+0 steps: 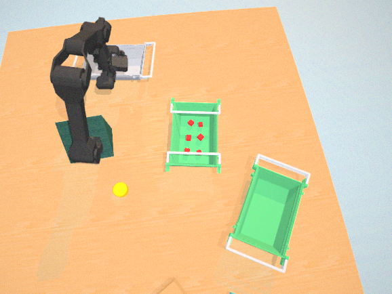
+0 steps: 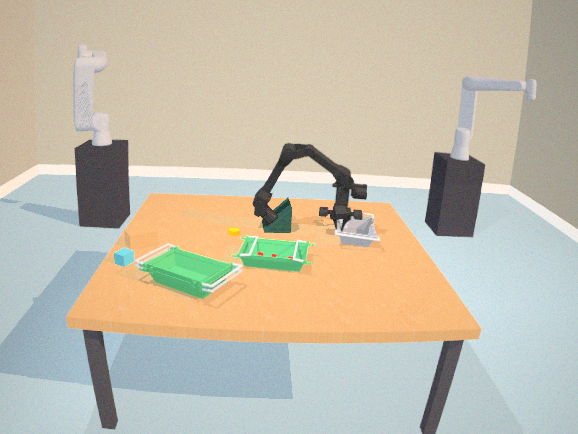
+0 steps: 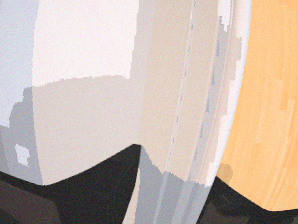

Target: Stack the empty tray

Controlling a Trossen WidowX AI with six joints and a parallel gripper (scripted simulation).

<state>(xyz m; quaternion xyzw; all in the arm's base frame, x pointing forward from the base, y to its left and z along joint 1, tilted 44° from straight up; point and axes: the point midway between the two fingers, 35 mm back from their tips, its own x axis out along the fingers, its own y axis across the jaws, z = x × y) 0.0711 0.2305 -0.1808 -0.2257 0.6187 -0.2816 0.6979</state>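
The loaded green tray (image 1: 176,135) (image 2: 272,264) stands mid-table with several red blocks (image 1: 200,137) inside. Its two white wire bars (image 1: 194,112) (image 1: 193,154) lie across its top, one near each end. The empty green tray (image 1: 268,213) (image 2: 185,272) lies apart from it, its bars (image 1: 283,165) (image 1: 254,257) out over its ends. My gripper (image 1: 112,72) (image 2: 345,220) (image 3: 157,155) is far from both, down at a grey tray (image 1: 133,57) (image 2: 357,235) (image 3: 87,63) at the table's back. It is shut on that tray's long side wall, one finger inside and one outside.
A yellow disc (image 1: 120,189) (image 2: 233,231) lies near the arm's dark green base (image 1: 102,130) (image 2: 280,220). A blue cube (image 2: 123,257) sits beside the empty green tray. Two white arms on black pedestals (image 2: 102,182) (image 2: 452,195) stand off the table.
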